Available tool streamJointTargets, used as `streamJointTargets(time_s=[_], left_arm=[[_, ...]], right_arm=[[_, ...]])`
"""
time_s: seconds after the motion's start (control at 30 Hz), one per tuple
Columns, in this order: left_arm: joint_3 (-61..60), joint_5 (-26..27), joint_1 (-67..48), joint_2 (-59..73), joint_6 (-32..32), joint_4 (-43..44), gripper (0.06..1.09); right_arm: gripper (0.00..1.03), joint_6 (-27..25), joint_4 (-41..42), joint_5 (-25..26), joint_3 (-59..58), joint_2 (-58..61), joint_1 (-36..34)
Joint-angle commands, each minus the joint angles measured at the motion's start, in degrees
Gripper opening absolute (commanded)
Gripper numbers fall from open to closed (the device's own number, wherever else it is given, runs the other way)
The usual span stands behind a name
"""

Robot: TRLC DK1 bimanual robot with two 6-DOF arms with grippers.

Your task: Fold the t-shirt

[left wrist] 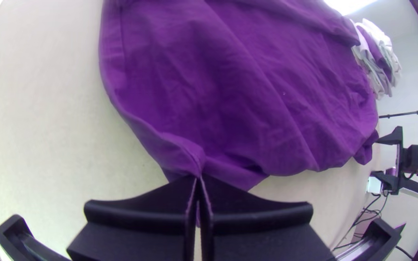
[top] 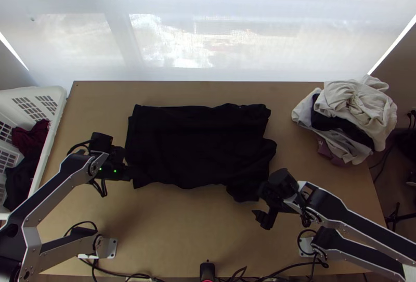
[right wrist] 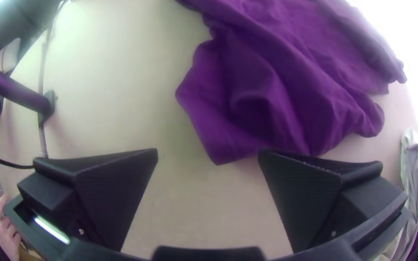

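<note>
Laundry pile (top: 359, 100) beyond right gripper (top: 256, 200), fingers apart; left gripper (top: 131, 174), fingers tight on t-shirt (top: 197, 144)

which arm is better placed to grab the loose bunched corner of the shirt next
Likely the right arm, its jaws open close to that corner; the left arm has its jaws shut on the t-shirt near its other end.

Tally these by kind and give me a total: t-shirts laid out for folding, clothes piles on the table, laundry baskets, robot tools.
T-shirt: 1
Clothes pile: 1
Laundry basket: 1
Robot tools: 2 (left tool, right tool)
Total: 5
</note>
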Motion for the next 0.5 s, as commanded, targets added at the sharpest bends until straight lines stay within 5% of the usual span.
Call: streamJointTargets(time_s=[0.0,0.13,0.23,0.33,0.47], left_arm=[[0.3,0.0,0.8,-0.1,0.0,0.1,0.09],[0.3,0.0,0.8,-0.1,0.1,0.3,0.09],[0.6,0.0,0.9,0.1,0.1,0.3,0.09],[1.0,0.0,0.9,0.3,0.1,0.4,0.09],[1.6,-0.1,0.9,0.3,0.1,0.3,0.09]], right_arm=[[0.93,-1.7,3.4,-0.1,-1.0,4.0,2.0],[0.91,-2.0,6.3,0.0,-0.7,6.9,0.3],[0.80,-2.1,7.9,0.0,-1.0,9.4,-0.8],[0.63,-2.6,10.2,0.0,-1.4,11.9,-1.6],[0.20,-3.1,12.0,-0.1,-0.4,13.1,-2.8]])
